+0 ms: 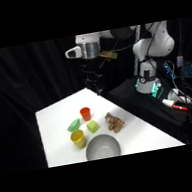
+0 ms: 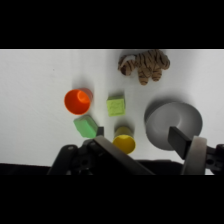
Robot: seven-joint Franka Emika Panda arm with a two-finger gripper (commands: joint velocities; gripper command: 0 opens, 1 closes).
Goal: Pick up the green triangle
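Grey bowl [image 1: 102,147] sat at the desk [image 1: 52,119] front edge, yellow cup [image 1: 78,138] just beside it on its left. Green triangle [image 1: 74,124] lay flat on the desk behind the yellow cup, near the orange cup [image 1: 85,113] and lime block [image 1: 92,127]; toy tiger [image 1: 113,122] to the right. Hand [image 1: 96,86] hung above the desk's far edge, well apart from the triangle, fingers [image 2: 181,140] spread wide, holding nothing.

No writing to make out anywhere, no labels, no brand marks, no numbers, no signs
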